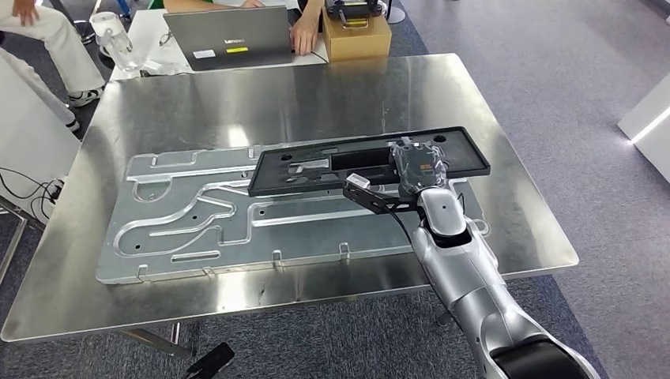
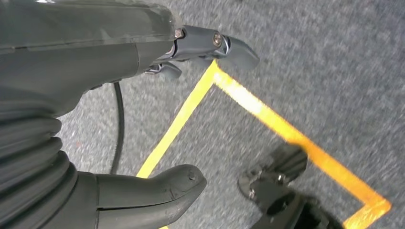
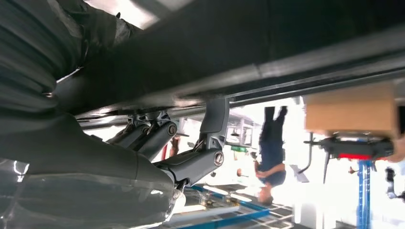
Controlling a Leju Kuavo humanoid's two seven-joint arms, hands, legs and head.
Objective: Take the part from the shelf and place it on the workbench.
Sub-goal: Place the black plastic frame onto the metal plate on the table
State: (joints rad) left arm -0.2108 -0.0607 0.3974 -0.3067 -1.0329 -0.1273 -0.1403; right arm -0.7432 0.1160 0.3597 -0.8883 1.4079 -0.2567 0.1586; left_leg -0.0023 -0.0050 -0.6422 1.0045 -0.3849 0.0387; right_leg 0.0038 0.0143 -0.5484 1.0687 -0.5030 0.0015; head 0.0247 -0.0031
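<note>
Black and flat, the part (image 1: 367,162) is held above the grey plate (image 1: 237,221) on my counter (image 1: 513,229). My right robot hand (image 1: 419,167) grips its right end; the left robot hand (image 2: 143,119) hangs holding nothing. I judge it stiff, light, awkwardly long.

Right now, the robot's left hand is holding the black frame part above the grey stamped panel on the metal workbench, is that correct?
Not quite: it is the right hand that holds the black frame part, as the head view shows. The left hand hangs with nothing in it over the carpet, in the left wrist view. The rest stands: the part is above the grey stamped panel on the metal workbench.
</note>
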